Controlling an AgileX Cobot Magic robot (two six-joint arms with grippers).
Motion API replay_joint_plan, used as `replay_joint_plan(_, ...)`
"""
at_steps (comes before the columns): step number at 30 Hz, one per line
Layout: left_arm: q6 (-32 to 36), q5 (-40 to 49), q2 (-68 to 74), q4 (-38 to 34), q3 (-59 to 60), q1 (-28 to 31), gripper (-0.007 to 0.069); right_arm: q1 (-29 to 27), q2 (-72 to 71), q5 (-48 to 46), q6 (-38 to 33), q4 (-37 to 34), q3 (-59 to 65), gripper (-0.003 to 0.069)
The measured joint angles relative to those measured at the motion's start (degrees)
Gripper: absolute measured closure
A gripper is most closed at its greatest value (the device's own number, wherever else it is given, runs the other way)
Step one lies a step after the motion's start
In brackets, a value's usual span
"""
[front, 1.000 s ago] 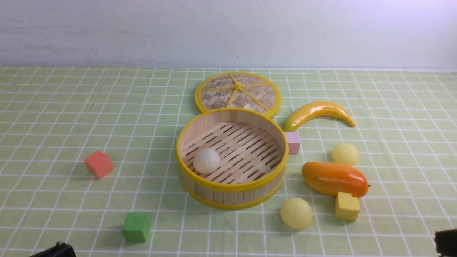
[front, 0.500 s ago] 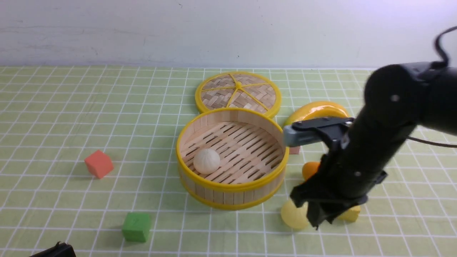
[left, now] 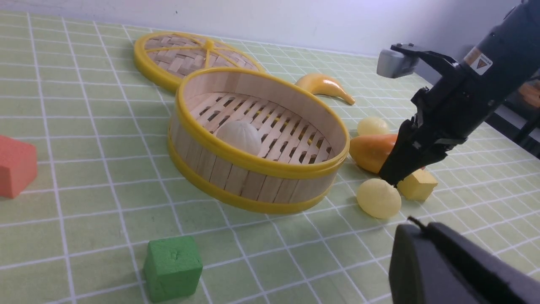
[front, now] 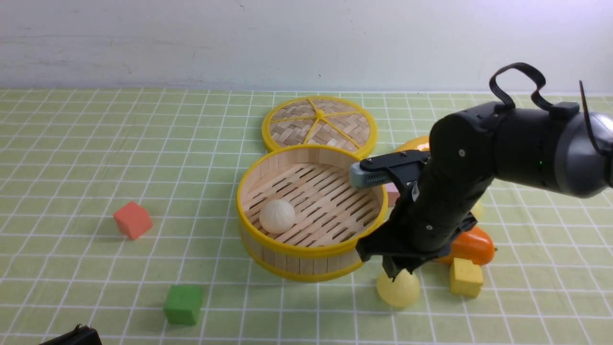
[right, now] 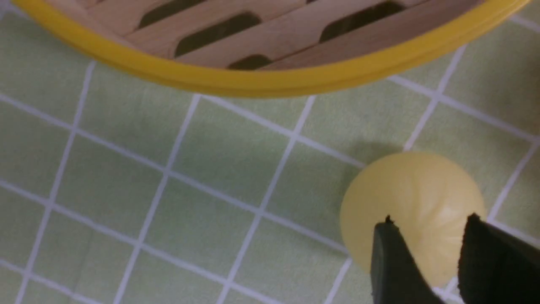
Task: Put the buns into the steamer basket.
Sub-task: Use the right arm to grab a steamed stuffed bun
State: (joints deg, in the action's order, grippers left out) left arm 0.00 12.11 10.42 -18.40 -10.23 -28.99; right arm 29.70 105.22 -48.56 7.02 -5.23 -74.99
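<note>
The steamer basket [front: 297, 250] stands mid-table with the off-white pleated bun [front: 277, 216] on its slatted floor. A pale yellow bun [front: 400, 292] lies on the cloth just off the basket's front right. My right gripper [front: 395, 274] points down right over it, open; in the right wrist view its two fingers straddle the top of this bun [right: 411, 194] without closing on it. Only a sliver of another yellow bun [front: 478, 209] peeks out from behind the right arm; it shows whole in the left wrist view [left: 373, 126]. My left gripper [left: 415, 223] is shut and empty, held well above the table at the front left.
The woven lid [front: 318, 124] lies behind the basket. A banana [front: 414, 143], pink cube [front: 391, 194], orange mango [front: 474, 245] and yellow cube [front: 465, 277] crowd the right side near the arm. A red cube [front: 132, 220] and green cube [front: 182, 304] sit on the left.
My right arm has swung in from the right edge and come down leftward over the front yellow bun, covering the other bun, mango and banana. The left gripper has not moved.
</note>
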Motion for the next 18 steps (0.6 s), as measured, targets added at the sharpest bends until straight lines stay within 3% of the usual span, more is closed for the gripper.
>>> replay_joint_plan(15, 0.0, 0.0, 0.0, 0.0, 0.0, 0.0, 0.0622, 0.0, 3.4, 2.1, 1.2, 1.5, 0.0, 0.0419)
replay_joint_plan(18, 0.0, 0.0, 0.0, 0.0, 0.0, 0.0, 0.0620, 0.0, 3.4, 0.6, 1.1, 1.5, 0.0, 0.0471)
